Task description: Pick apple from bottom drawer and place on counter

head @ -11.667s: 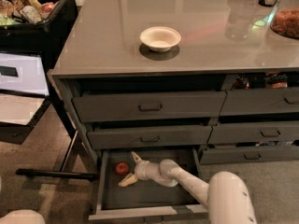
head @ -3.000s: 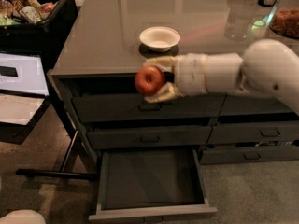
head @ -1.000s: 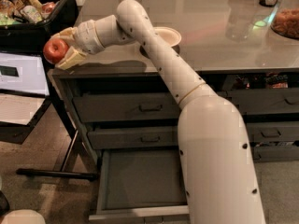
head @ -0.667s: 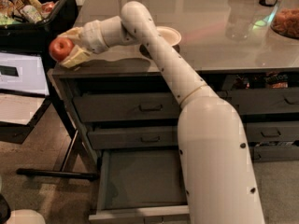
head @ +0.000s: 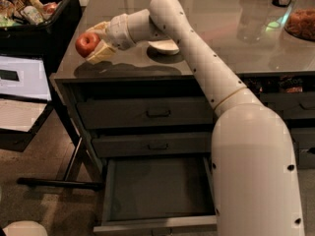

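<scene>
My gripper [head: 94, 42] is shut on the red apple [head: 86, 44] and holds it just above the left front part of the glossy grey counter [head: 206, 38]. The arm reaches in from the lower right, across the cabinet front and over the counter. The bottom drawer [head: 157, 188] of the left stack stands pulled open, and its dark inside is bare. The two drawers above it are closed.
A white bowl [head: 165, 46] sits on the counter behind my forearm, partly hidden. A black bin of groceries [head: 34, 14] stands at the far left, close to the apple. A clear container [head: 256, 16] and a bowl of orange food [head: 301, 23] stand at the back right.
The apple was lifted out of the bottom drawer and carried up. In the last second the gripper has moved right, from beyond the counter's left edge to over the counter.
</scene>
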### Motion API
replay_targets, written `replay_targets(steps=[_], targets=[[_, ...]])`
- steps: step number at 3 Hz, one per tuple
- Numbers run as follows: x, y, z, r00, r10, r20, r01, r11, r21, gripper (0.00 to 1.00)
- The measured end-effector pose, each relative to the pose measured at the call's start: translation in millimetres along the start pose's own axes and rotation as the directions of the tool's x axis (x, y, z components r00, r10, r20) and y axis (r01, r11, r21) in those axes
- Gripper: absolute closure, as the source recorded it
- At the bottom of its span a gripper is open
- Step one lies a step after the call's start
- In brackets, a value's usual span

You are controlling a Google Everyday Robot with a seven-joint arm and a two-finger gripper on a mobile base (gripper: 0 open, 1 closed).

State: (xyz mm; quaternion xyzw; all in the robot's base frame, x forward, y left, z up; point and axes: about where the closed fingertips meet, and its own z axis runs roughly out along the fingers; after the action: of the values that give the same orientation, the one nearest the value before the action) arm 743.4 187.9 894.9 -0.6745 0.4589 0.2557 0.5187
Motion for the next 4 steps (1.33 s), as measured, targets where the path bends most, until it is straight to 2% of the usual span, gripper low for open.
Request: replay_targets(steps=[1,3,4], targets=[[10.4,4.1,-13.7,0.997,0.014,-0.080,-0.017,0.9990,-0.040,0.58],[35.7,18.0,-18.3,0.984,0.043,-0.174,-0.067,0.9884,-0.136,0.13],[37.1,19.9,-18.6,0.983,0.043,-0.179,-0.070,0.9869,-0.145,0.00]])
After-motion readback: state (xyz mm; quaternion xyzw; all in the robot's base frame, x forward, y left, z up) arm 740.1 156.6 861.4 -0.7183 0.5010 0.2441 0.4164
